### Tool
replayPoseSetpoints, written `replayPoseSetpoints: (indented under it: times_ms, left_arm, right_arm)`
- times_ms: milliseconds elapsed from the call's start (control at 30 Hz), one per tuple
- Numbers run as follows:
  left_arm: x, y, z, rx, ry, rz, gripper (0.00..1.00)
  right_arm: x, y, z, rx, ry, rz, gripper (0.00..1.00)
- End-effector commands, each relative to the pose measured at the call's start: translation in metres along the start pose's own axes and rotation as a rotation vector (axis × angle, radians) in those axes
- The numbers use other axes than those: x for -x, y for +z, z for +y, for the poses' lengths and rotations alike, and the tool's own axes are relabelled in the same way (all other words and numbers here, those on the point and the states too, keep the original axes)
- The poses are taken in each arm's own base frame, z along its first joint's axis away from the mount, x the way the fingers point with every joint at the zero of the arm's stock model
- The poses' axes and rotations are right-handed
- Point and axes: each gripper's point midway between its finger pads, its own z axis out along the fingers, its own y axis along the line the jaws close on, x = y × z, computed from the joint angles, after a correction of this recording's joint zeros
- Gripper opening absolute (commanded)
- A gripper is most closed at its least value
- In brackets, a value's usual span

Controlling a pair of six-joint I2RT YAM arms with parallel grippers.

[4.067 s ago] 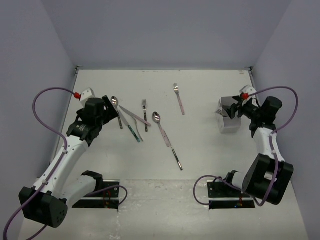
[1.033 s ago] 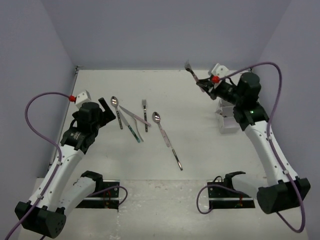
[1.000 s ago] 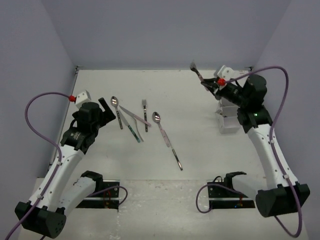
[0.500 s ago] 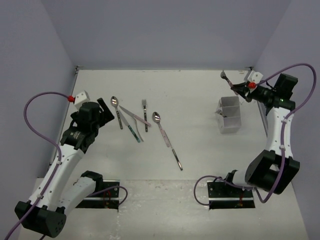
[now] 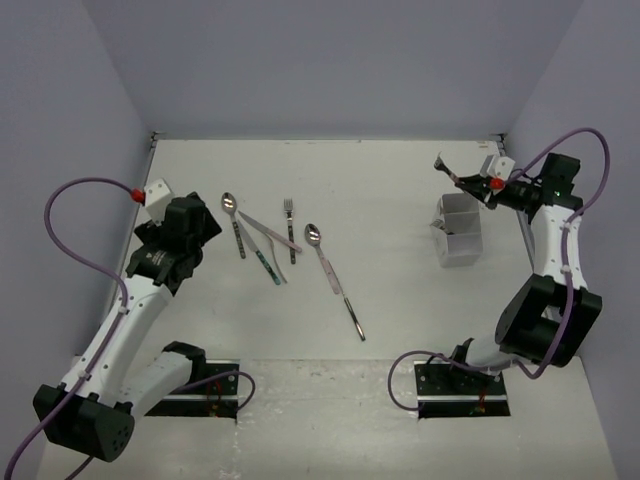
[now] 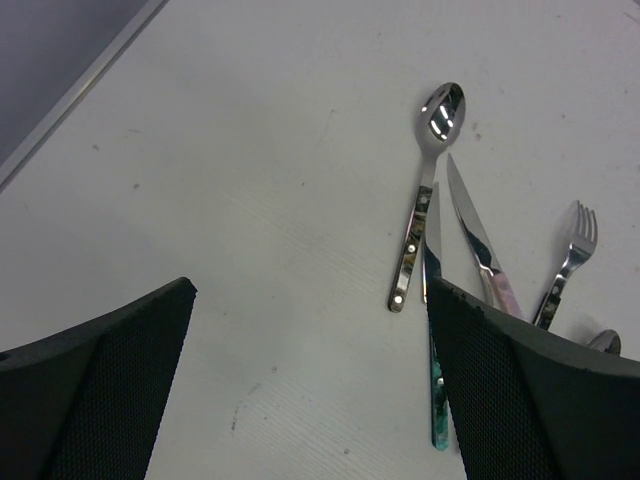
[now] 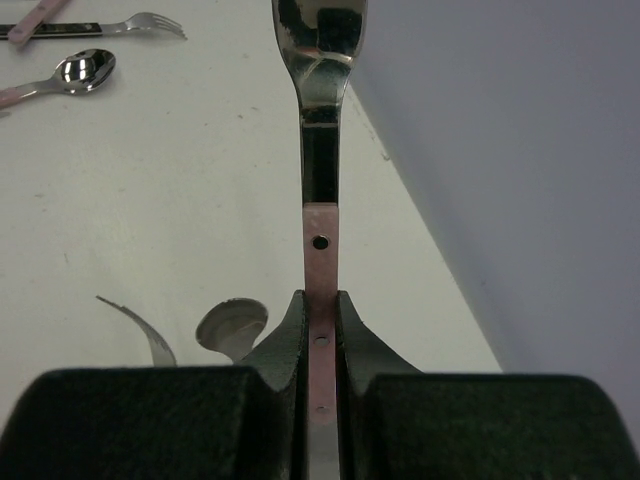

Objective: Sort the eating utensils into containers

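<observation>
My right gripper [image 5: 472,184] is shut on the pink handle of a metal utensil [image 7: 320,235], held in the air just beyond the white containers [image 5: 459,236]; its shiny head [image 5: 440,162] points up and left. Two utensil heads [image 7: 231,325] show below the jaws. On the table lie a dark-handled spoon [image 5: 232,208], a pink-handled knife [image 6: 476,235], a teal-handled knife [image 6: 434,400], a fork [image 5: 289,215] and a pink-handled spoon [image 5: 315,237]. My left gripper [image 6: 310,400] is open, high over bare table left of the dark-handled spoon [image 6: 440,112].
Another slim dark utensil [image 5: 354,320] lies near the table's middle front. The back wall edge [image 5: 330,138] and the right wall stand close to the containers. The arm bases [image 5: 200,380] sit at the near edge.
My right arm has carried the pink-handled utensil rightward from mid-table to beside the containers, then slightly down and left. The left gripper has edged away from the dark-handled spoon, still open.
</observation>
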Motion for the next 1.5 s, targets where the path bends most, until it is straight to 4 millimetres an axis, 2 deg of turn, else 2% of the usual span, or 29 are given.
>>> replayPoseSetpoints:
  times_ms: [0, 33, 133, 300, 500, 867, 1067, 1233, 1300, 1333, 1400, 1433, 1467]
  left_arm:
    - [-0.001, 0.008, 0.018, 0.112, -0.024, -0.042, 1.0]
    - [-0.002, 0.009, 0.018, 0.118, -0.028, -0.043, 1.0]
    - [-0.003, 0.011, 0.019, 0.132, -0.041, -0.042, 1.0]
    - [-0.007, 0.013, 0.021, 0.14, -0.064, -0.043, 1.0]
    - [-0.017, 0.017, 0.023, 0.149, -0.061, -0.022, 1.0]
    - [-0.019, 0.015, 0.025, 0.149, -0.078, -0.023, 1.0]
    - [-0.017, 0.016, 0.023, 0.152, -0.076, -0.025, 1.0]
    - [-0.026, 0.021, 0.019, 0.145, -0.062, 0.004, 1.0]
    - [-0.03, 0.023, 0.019, 0.144, -0.06, 0.017, 1.0]
    - [-0.032, 0.023, 0.019, 0.144, -0.056, 0.023, 1.0]
    - [-0.032, 0.023, 0.019, 0.136, -0.058, 0.028, 1.0]
    - [-0.032, 0.021, 0.018, 0.131, -0.056, 0.029, 1.0]
    - [-0.031, 0.02, 0.018, 0.127, -0.059, 0.028, 1.0]
  right_arm:
    - [-0.005, 0.0, 0.022, 0.011, -0.031, -0.006, 0.0]
    - [-0.017, 0.0, 0.037, 0.02, 0.005, 0.001, 0.0]
    - [-0.032, -0.004, 0.052, 0.015, 0.022, 0.014, 0.0]
    - [-0.044, -0.013, 0.049, -0.008, 0.068, 0.004, 0.0]
    - [-0.054, -0.012, 0.047, -0.006, 0.076, 0.016, 0.0]
    - [-0.089, -0.009, 0.049, -0.004, 0.089, 0.077, 0.0]
    - [-0.098, -0.012, 0.053, -0.008, 0.112, 0.115, 0.09]
    - [-0.094, -0.014, 0.056, -0.014, 0.115, 0.113, 0.21]
    - [-0.089, -0.015, 0.055, -0.019, 0.13, 0.106, 0.31]
    - [-0.083, -0.016, 0.054, -0.025, 0.119, 0.1, 0.45]
    - [-0.077, -0.017, 0.053, -0.029, 0.108, 0.093, 0.5]
    - [-0.072, -0.018, 0.051, -0.034, 0.104, 0.089, 0.58]
    - [-0.069, -0.018, 0.049, -0.039, 0.102, 0.086, 0.59]
